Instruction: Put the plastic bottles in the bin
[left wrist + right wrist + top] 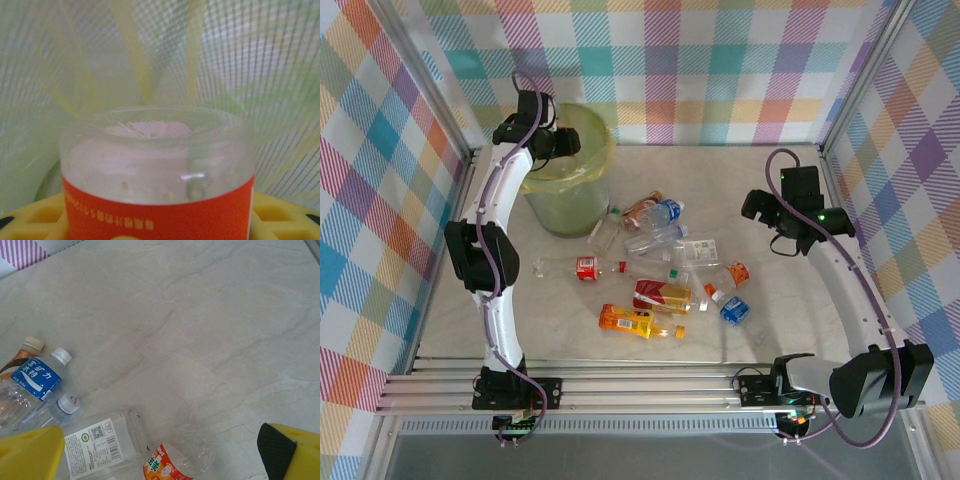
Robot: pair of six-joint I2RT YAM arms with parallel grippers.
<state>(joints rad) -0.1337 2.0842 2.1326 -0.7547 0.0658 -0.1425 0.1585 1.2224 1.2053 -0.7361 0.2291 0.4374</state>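
Holding orange-labelled bottle (157,170) in left gripper (563,142) above bin (582,205); release step. Needs jaws opened. Noting right gripper (757,208) wide, empty.

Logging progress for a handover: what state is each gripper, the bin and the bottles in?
left gripper: shut on an orange-labelled bottle, over the bin.
orange-labelled bottle: held, not yet dropped.
bin: upright, bag-lined.
right gripper: open, empty, above the table.
remaining bottles: lying loose on the table.
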